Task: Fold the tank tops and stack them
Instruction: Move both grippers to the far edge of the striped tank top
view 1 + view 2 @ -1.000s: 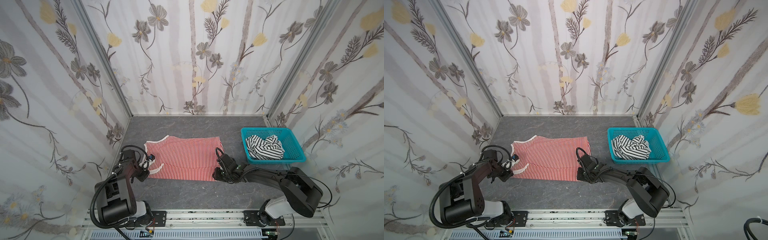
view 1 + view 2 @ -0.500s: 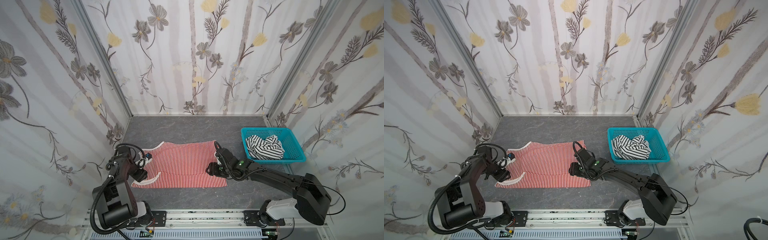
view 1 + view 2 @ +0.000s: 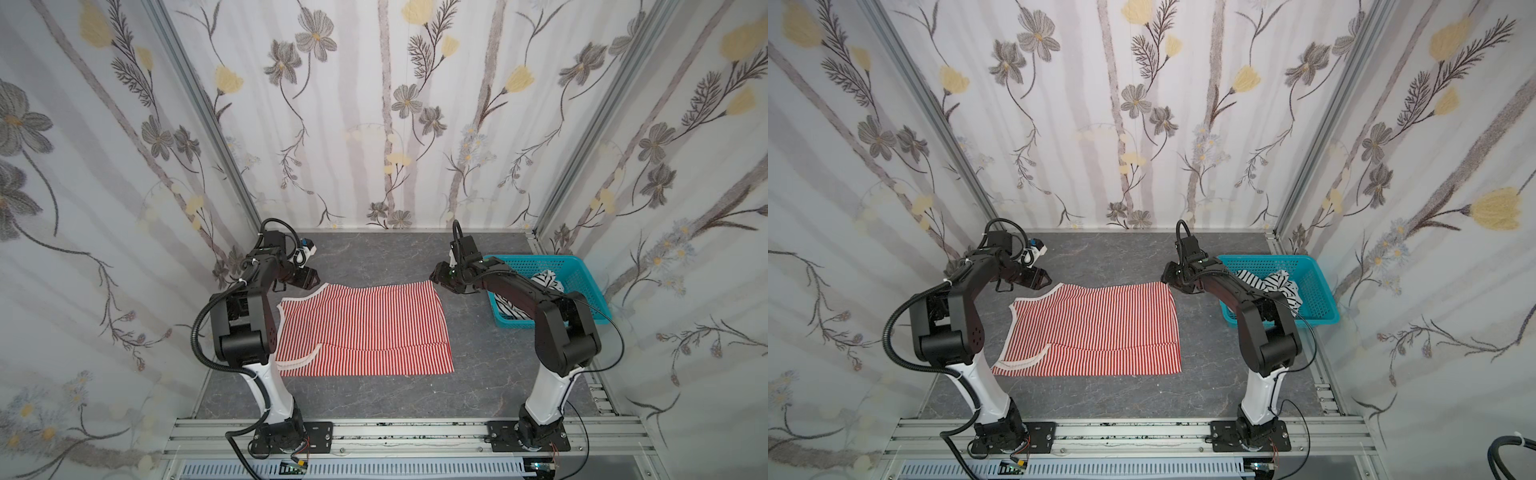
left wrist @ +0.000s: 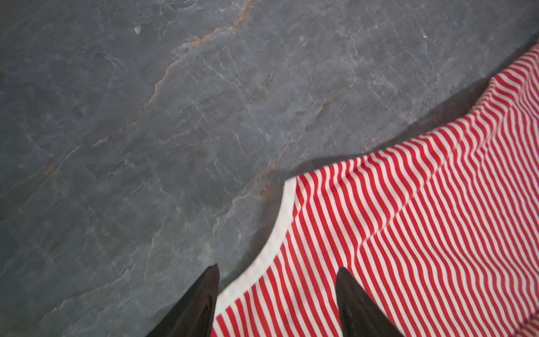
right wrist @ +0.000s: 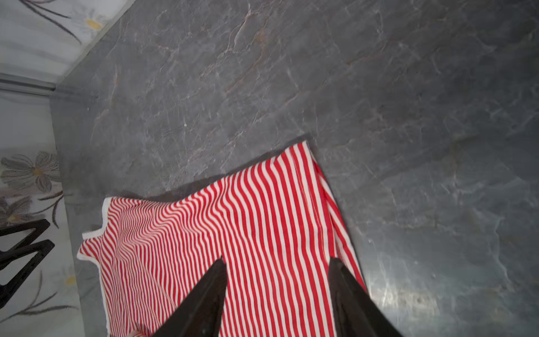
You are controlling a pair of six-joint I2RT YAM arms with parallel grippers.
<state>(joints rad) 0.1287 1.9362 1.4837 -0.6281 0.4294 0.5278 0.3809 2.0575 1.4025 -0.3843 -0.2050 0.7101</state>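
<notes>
The red-and-white striped tank top (image 3: 365, 328) (image 3: 1096, 328) lies flat on the grey table, folded so that a nearer strip of the under layer shows. My left gripper (image 3: 313, 279) (image 4: 277, 268) hovers open over its far left corner, by the white trim. Over the far right corner my right gripper (image 3: 434, 277) (image 5: 277, 259) also stands open. In both wrist views the striped cloth (image 4: 408, 218) (image 5: 248, 218) lies below the parted fingers, not pinched. The black-and-white striped tank top (image 3: 548, 280) (image 3: 1275, 284) sits crumpled in the basket, partly hidden by the right arm.
A turquoise mesh basket (image 3: 586, 286) (image 3: 1316, 291) stands at the right, against the side wall. Flowered walls close in the table (image 3: 374, 257) on three sides. Both arm bases sit on the rail at the front.
Both grippers have let go of the red top's near side, opened, and moved up to its far corners. The top now lies slightly nearer the front.
</notes>
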